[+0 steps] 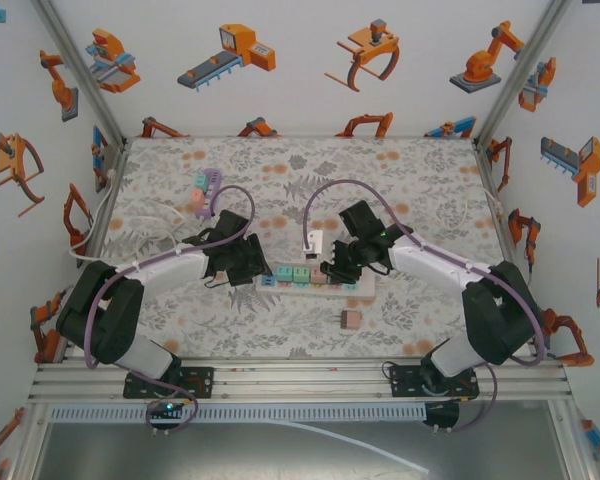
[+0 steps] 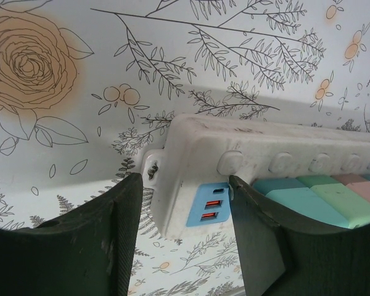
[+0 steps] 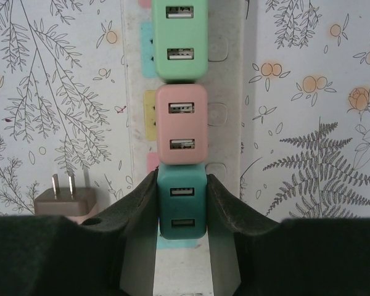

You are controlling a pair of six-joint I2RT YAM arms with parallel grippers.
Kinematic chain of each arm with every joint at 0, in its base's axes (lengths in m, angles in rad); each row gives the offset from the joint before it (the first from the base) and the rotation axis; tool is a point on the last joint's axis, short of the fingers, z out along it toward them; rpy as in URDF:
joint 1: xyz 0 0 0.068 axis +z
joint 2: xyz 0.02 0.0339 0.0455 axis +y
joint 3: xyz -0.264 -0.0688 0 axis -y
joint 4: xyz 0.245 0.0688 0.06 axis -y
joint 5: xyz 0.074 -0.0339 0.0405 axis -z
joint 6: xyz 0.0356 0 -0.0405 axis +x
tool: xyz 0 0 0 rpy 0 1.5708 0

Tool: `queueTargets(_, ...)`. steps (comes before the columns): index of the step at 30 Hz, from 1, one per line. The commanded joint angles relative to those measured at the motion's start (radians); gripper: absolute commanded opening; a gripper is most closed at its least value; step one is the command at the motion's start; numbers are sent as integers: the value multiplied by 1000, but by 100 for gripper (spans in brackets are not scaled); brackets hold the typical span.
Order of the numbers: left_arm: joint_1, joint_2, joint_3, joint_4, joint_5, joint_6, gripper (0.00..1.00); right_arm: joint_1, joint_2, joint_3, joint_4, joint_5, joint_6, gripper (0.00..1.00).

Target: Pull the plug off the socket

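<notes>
The white socket strip (image 1: 310,283) lies across the middle of the table with a row of coloured plugs in it. My right gripper (image 3: 182,185) is shut on the teal plug (image 3: 182,200), one finger on each side; the plug still sits in the strip. A pink plug (image 3: 181,126) and a green plug (image 3: 180,40) stand just beyond it. My left gripper (image 2: 185,203) straddles the strip's left end (image 2: 191,154) beside the blue USB panel (image 2: 209,206), its fingers part open. From above, the left gripper (image 1: 246,268) stands at the strip's left end and the right gripper (image 1: 338,268) right of its middle.
A brown plug (image 3: 66,200) lies loose on the cloth, prongs up, close to my right gripper's left finger, also seen from above (image 1: 350,320). A white wrist camera with a purple cable (image 1: 314,243) shows behind the strip. A purple strip with teal and pink plugs (image 1: 202,188) lies at the back left.
</notes>
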Motion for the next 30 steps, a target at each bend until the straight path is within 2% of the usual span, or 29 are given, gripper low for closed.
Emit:
queueTargets(1, -5, 38, -23, -119, -112, 7, 55, -1, -50, 51, 72, -77, 19, 14)
queueTargets(14, -26, 31, -14, -140, -178, 6, 55, -12, -101, 11, 114, -93, 35, 11)
queueTargets(20, -37, -13, 3, -151, -183, 27, 63, -12, -163, -23, 167, -89, 88, 11)
queueTargets(24, -40, -78, 18, -168, -196, 47, 71, -12, -257, -91, 306, -69, 193, 11)
queueTargets(27, -40, -140, 39, -185, -201, 92, 78, -12, -334, -143, 430, -63, 334, 11)
queueTargets(30, -40, -208, 68, -213, -203, 138, 81, -12, -407, -181, 530, -18, 536, 8)
